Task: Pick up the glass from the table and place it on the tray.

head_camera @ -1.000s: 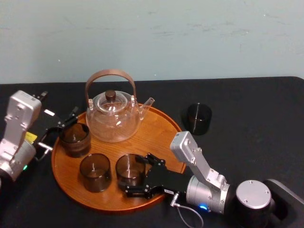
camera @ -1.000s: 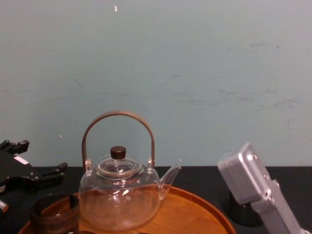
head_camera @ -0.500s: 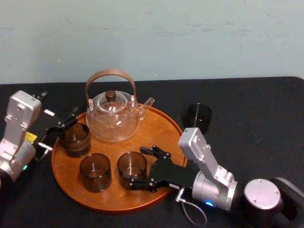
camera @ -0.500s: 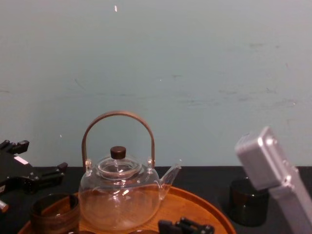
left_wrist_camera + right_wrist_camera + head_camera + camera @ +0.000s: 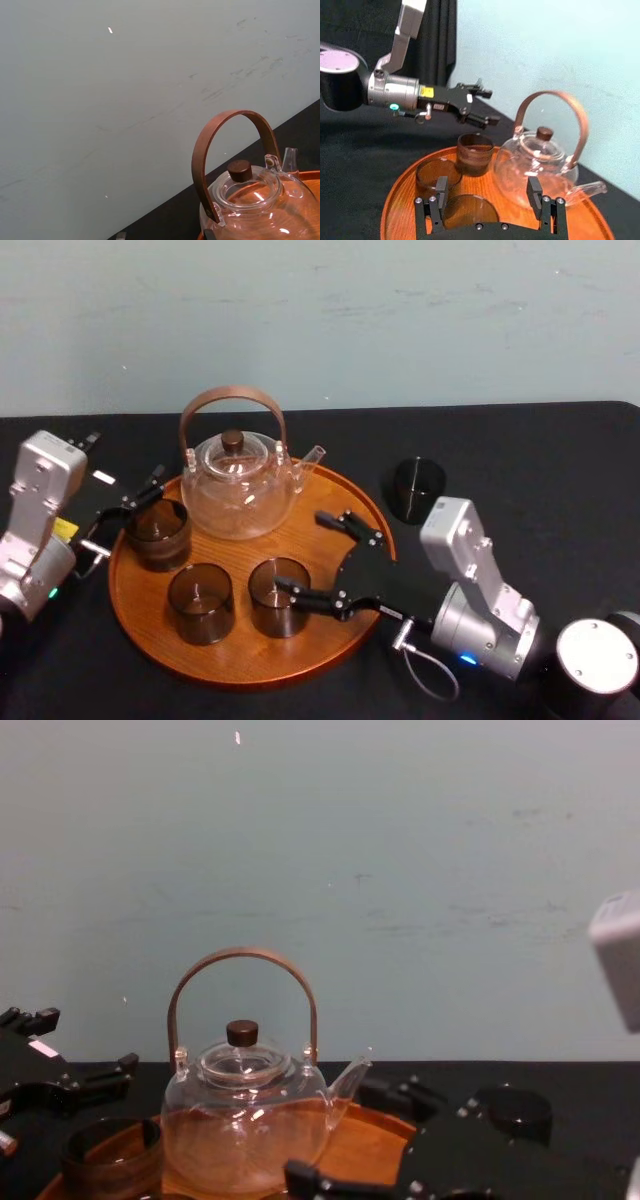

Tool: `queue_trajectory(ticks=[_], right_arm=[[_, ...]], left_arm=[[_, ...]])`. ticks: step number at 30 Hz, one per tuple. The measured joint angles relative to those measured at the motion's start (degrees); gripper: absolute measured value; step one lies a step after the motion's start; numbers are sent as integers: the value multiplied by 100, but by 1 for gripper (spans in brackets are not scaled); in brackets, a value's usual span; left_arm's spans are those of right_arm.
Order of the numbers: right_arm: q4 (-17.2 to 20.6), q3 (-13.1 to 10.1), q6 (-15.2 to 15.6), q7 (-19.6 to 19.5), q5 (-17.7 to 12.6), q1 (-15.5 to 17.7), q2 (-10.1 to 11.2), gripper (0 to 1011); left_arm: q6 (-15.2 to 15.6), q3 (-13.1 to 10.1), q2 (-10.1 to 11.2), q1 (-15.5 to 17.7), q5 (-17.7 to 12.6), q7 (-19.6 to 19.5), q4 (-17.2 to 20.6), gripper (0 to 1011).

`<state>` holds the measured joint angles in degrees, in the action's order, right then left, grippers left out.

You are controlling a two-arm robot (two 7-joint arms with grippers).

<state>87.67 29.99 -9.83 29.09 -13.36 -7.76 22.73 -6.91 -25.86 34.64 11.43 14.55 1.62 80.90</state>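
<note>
Your worktop [image 5: 560, 470] is covered by a matt black cloth and runs back to a pale wall. On its left half sits the tray [image 5: 235, 660], a large round orange-brown wooden disc with a low raised rim and visible grain.

At the tray's far side stands a clear glass teapot [image 5: 240, 485], round-bellied, with a dark knob on its lid, a short spout pointing right and a tall arched brown handle.

Your right pincer [image 5: 303, 552] hangs over the right part of the tray with its black fingers spread wide. The near fingertip lies over the rim of the near-middle glass [image 5: 278, 595]; you cannot tell whether it touches.

Your left pincer [image 5: 143, 493] sits at the tray's left edge, its fingers also spread, just above the far-left glass [image 5: 157, 533]. A third tumbler, the near-left glass [image 5: 200, 602], stands between those two.

The glass [image 5: 417, 488] you are after stands upright on the bare cloth, off the tray, near its far-right rim but not touching it. It lies to the right of the right pincer and farther back, clear of both fingers. It is a short, straight-sided cylinder of dark smoky glass with an open top, the same shape as the three on the tray.
</note>
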Motion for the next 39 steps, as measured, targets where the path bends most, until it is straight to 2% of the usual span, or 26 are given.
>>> queue_trajectory(ticks=[7, 19, 25, 27, 39], right_arm=[[285, -269, -119, -203, 56, 236, 100, 1002], [470, -764, -155, -530, 55, 642, 157, 1002], [519, -1094, -135, -691, -56, 898, 152, 1002], [532, -1270, -98, -772, -122, 1023, 145, 1002], [589, -1796, 94, -1066, -107, 1365, 107, 1002]], left_arm=[[0, 0, 0, 0, 0, 0, 0, 1001], [0, 0, 0, 0, 0, 0, 0, 1001], [0, 0, 0, 0, 0, 0, 0, 1001], [0, 0, 0, 0, 0, 0, 0, 1001], [0, 0, 0, 0, 0, 0, 0, 1001]])
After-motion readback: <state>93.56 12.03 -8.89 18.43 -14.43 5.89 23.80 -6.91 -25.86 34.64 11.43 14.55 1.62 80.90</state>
